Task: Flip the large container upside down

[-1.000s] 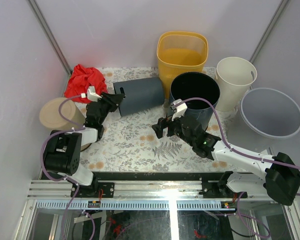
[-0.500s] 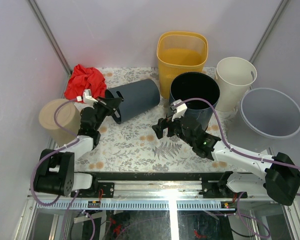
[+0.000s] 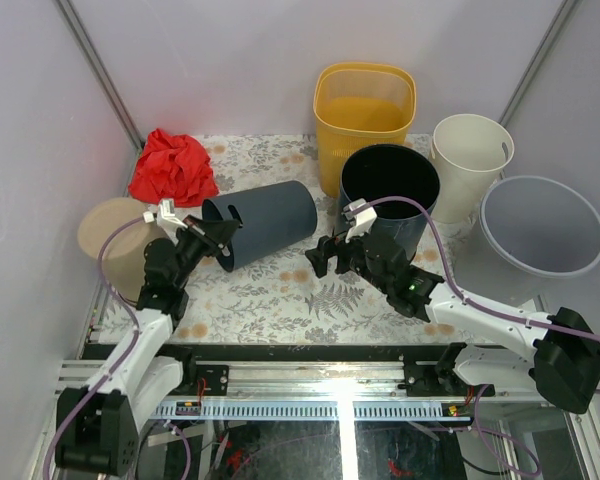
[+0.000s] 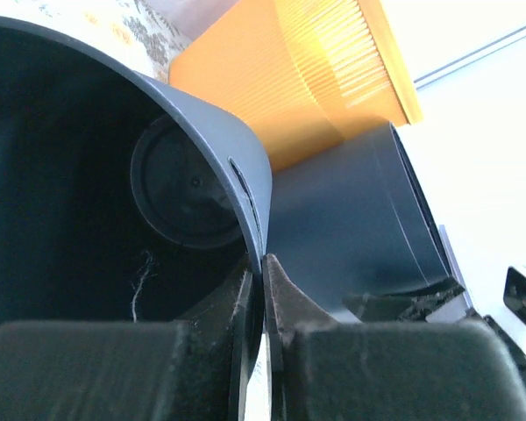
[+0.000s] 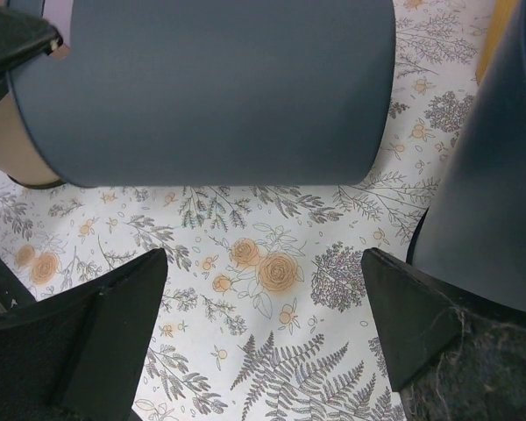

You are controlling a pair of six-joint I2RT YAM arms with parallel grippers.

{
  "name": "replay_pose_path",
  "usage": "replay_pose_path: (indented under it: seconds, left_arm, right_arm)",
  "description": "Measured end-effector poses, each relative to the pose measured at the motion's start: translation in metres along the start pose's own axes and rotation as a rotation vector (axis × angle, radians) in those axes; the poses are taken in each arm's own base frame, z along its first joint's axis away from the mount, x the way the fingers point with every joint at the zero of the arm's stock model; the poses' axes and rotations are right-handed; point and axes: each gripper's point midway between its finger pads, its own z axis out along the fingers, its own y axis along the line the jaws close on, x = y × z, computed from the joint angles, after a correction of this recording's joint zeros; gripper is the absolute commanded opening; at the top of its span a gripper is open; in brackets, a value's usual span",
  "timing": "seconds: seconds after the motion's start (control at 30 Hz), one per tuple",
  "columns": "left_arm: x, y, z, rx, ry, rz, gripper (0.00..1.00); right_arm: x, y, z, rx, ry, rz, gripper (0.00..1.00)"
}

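From above, the left gripper (image 3: 213, 240) is now pinching the rim of the slate-grey bin (image 3: 268, 220), which is lying on its side on the floral tablecloth (image 3: 280, 296) with its open mouth turned toward that gripper. A second ago the jaws were only reaching for the rim. Since then they have come together on it, and the arm is drawing back toward its base, swinging the bin's mouth around with it. The right gripper (image 3: 325, 258) is hovering just beside the bin's closed end, jaws spread wide and holding nothing. Beyond it are standing a yellow basket (image 3: 365, 110) and a black bin (image 3: 390, 185).

In the left wrist view, the fingers (image 4: 280, 298) are pressing together on the thin wall of the bin, one inside the mouth and one outside. Its dark floor is showing straight ahead of the tool.

In the right wrist view, the bin's grey flank is lying across the cloth ahead of the open fingers, apart from both, with the black bin close on one side.

The grip looks secure, so the flip is probably starting. The rim likely needs lifting over and down so that the mouth is facing the cloth.
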Motion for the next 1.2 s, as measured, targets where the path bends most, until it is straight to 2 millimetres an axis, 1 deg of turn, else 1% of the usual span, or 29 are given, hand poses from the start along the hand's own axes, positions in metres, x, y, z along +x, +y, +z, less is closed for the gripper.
replay_pose_path:
  seconds: [0.13, 0.23, 0.4, 0.5, 0.6, 0.7, 0.93, 1.03, 1.2]
  left_arm:
    - [0.014, 0.000, -0.017, 0.004, 0.042, -0.007, 0.06]
    - [0.028, 0.002, -0.029, 0.007, 0.085, -0.017, 0.06]
    - [0.045, 0.006, -0.042, -0.004, 0.149, -0.035, 0.06]
    - [0.049, 0.006, -0.048, -0.011, 0.168, -0.035, 0.05]
    - [0.055, 0.006, -0.055, -0.015, 0.192, -0.037, 0.00]
    - [0.057, 0.003, -0.059, -0.002, 0.202, -0.034, 0.00]
    - [0.058, -0.015, -0.069, 0.071, 0.213, -0.015, 0.00]
    - [0.062, -0.018, -0.072, 0.082, 0.241, -0.020, 0.00]
    - [0.073, -0.028, -0.079, 0.131, 0.313, -0.034, 0.01]
  right_arm:
    - [0.000, -0.001, -0.002, 0.002, 0.003, -0.001, 0.99]
    - [-0.004, 0.000, -0.005, -0.002, -0.008, 0.002, 0.99]
    - [-0.005, 0.001, -0.006, -0.008, -0.009, 0.003, 0.99]
    - [-0.001, 0.002, -0.004, -0.015, 0.003, 0.003, 0.99]
    - [0.008, 0.001, 0.000, -0.012, 0.030, -0.001, 0.99]
    - [0.014, 0.002, 0.002, -0.015, 0.047, -0.003, 0.99]
    - [0.015, 0.002, 0.003, -0.020, 0.051, -0.003, 0.99]
    - [0.014, 0.002, 0.002, -0.020, 0.050, -0.003, 0.99]
    - [0.009, 0.004, 0.000, -0.025, 0.035, 0.000, 0.99]
